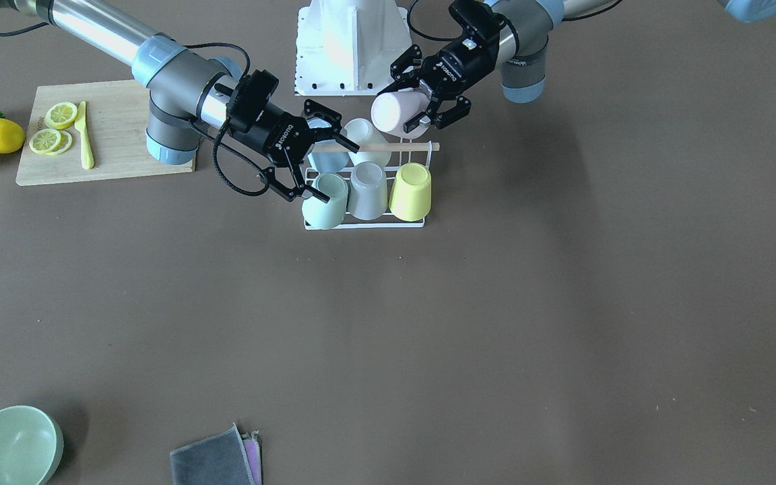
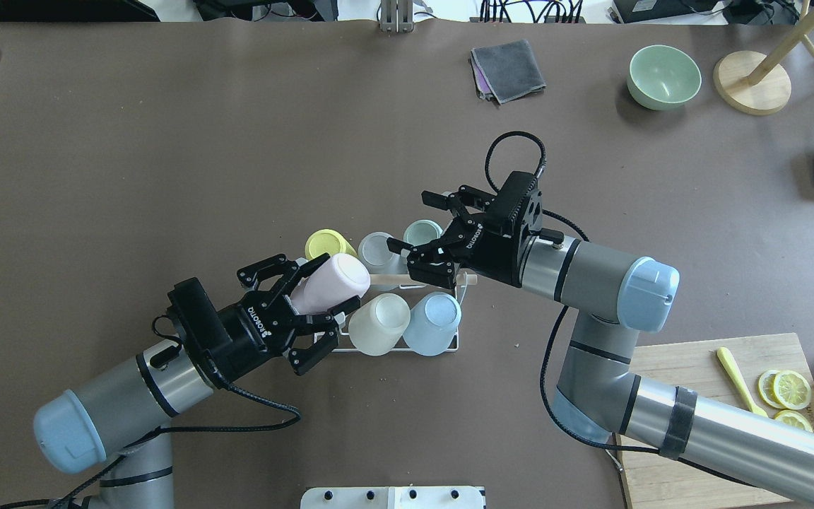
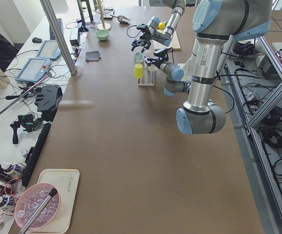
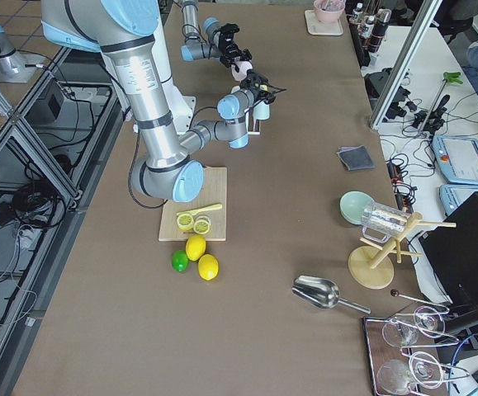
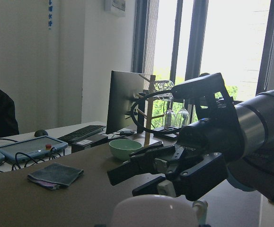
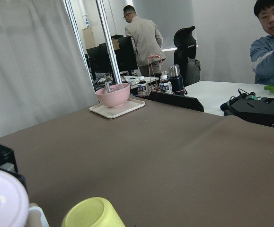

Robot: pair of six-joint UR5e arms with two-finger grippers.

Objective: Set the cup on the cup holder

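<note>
Left tool (image 2: 311,300), ROBOTIQ-marked, gripping pink cup (image 2: 329,283), 9 o'clock of rack (image 1: 401,146), right tool (image 2: 417,230), same marking, jaws spread, empty, 1 o'clock

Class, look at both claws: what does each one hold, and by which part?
The left claw grips the pink cup across its sides, bottom pointing outward. The right claw is open, holding nothing.

Tubular grey-and-silver left arm (image 2: 121,396) and right arm (image 2: 594,272), pale blue joint caps (image 2: 651,293), black left gripper (image 2: 319,297) and right gripper (image 2: 409,223) lettered ROBOTIQ, looping black wrist cables (image 2: 513,138), black strap (image 2: 675,433) at overhead four o'clock.
</note>
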